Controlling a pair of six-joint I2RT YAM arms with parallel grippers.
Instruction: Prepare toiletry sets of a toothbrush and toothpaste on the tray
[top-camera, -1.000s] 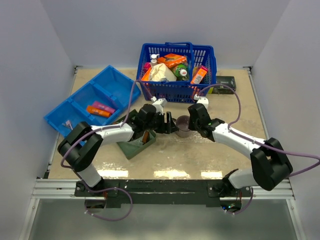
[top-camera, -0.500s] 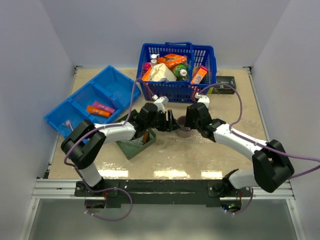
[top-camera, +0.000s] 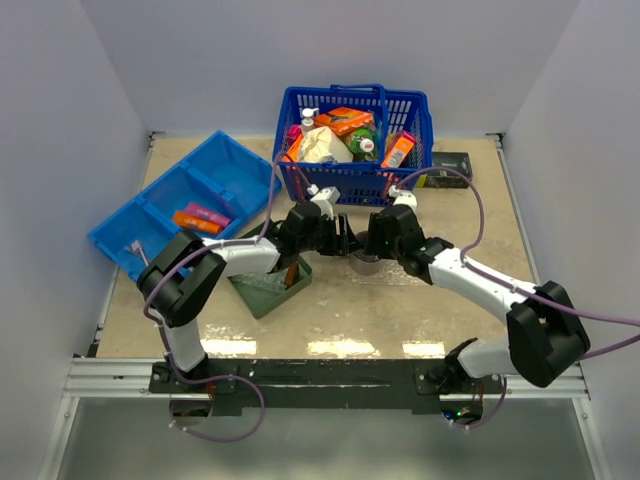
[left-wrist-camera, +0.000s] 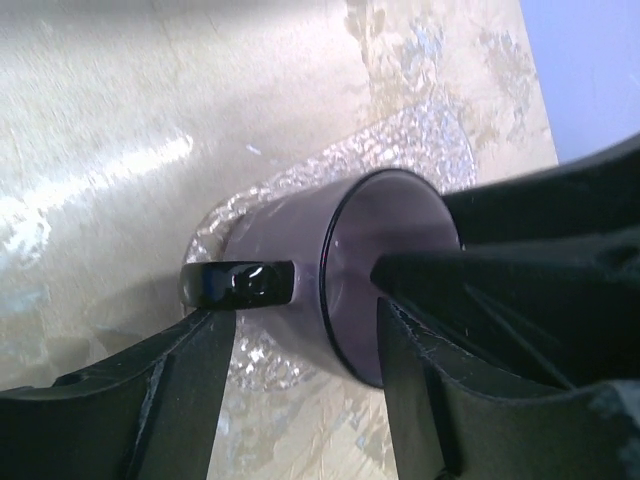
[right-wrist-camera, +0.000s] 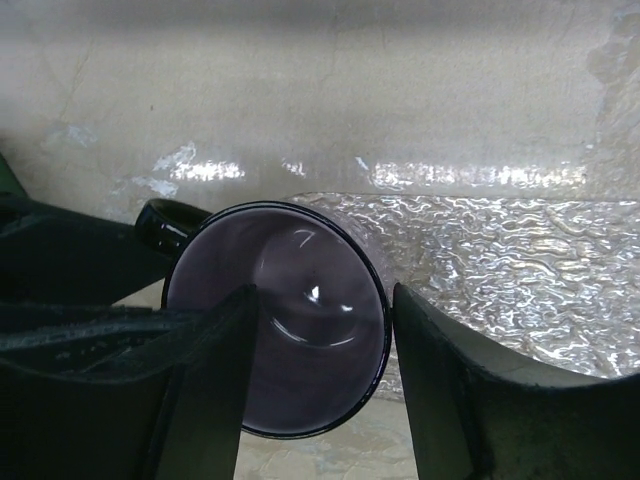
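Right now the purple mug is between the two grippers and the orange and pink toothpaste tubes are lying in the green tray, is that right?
Not quite. The top view shows the orange tube and the pink tube lying in the blue divided bin, not the green tray. The purple mug is indeed between the left gripper and the right gripper.
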